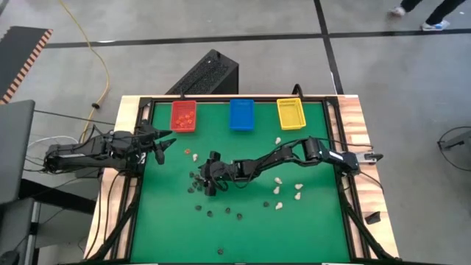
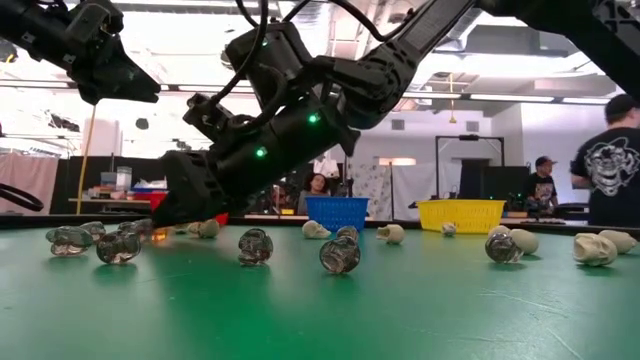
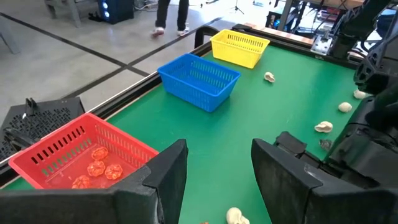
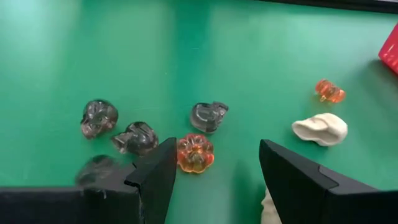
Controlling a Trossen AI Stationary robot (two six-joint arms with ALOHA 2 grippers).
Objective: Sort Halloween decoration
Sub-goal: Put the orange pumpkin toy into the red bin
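The Halloween decoration lies scattered on the green table point(image 1: 243, 235): dark skulls point(image 4: 208, 116), cream pieces point(image 4: 320, 128) and orange ones. My right gripper point(image 4: 214, 152) reaches to the table's centre-left point(image 1: 208, 180), low over the mat and open. An orange pumpkin point(image 4: 194, 153) rests on the mat just ahead of one fingertip, inside the gap. More dark skulls point(image 4: 135, 137) lie beside it. My left gripper point(image 3: 217, 162) waits open above the table's left edge point(image 1: 168, 143), with nothing between its fingers.
Along the far edge stand a red bin point(image 1: 184, 115) holding several orange pieces point(image 3: 96, 168), a blue bin point(image 1: 241, 114) and a yellow bin point(image 1: 291, 112). Cream pieces point(image 1: 280, 190) lie on the right half, dark ones point(image 1: 221, 213) toward the near side. People stand beyond the table point(image 2: 610, 165).
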